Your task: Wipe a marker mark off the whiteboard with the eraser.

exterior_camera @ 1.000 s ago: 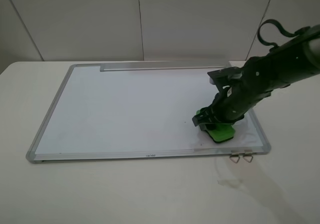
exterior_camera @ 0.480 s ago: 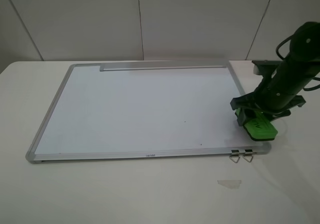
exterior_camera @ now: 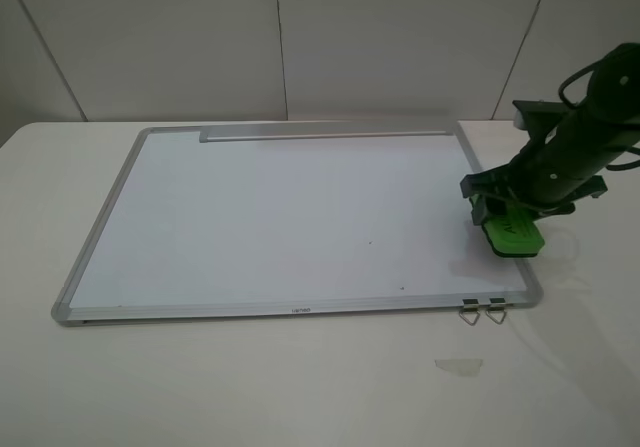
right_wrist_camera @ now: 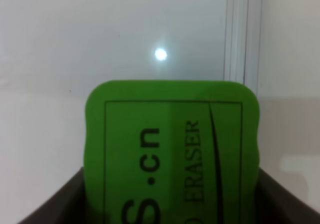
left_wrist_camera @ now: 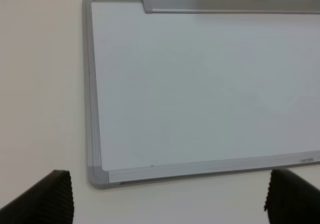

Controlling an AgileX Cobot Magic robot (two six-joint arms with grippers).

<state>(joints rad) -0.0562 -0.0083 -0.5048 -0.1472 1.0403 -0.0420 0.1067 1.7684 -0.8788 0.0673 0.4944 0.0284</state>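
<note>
The whiteboard (exterior_camera: 300, 207) lies flat on the table, its silver frame all around. No marker mark shows on it, only two tiny dark specks. My right gripper (exterior_camera: 503, 215) is shut on the green eraser (exterior_camera: 513, 235), which sits over the board's right frame. In the right wrist view the eraser (right_wrist_camera: 172, 149) fills the lower half between the gripper (right_wrist_camera: 172, 206) fingers, with the whiteboard (right_wrist_camera: 125, 28) and its frame beyond. The left gripper (left_wrist_camera: 172, 199) is open over the bare table near the whiteboard (left_wrist_camera: 210, 83), holding nothing.
A grey tray strip (exterior_camera: 320, 135) runs along the board's far edge. Two binder clips (exterior_camera: 483, 314) lie at the near right corner. A pale scrap of tape (exterior_camera: 458, 366) rests on the table in front. A wall stands close behind.
My right gripper carried the eraser from the board's near right area rightward to the right frame, then slightly toward the far side.
</note>
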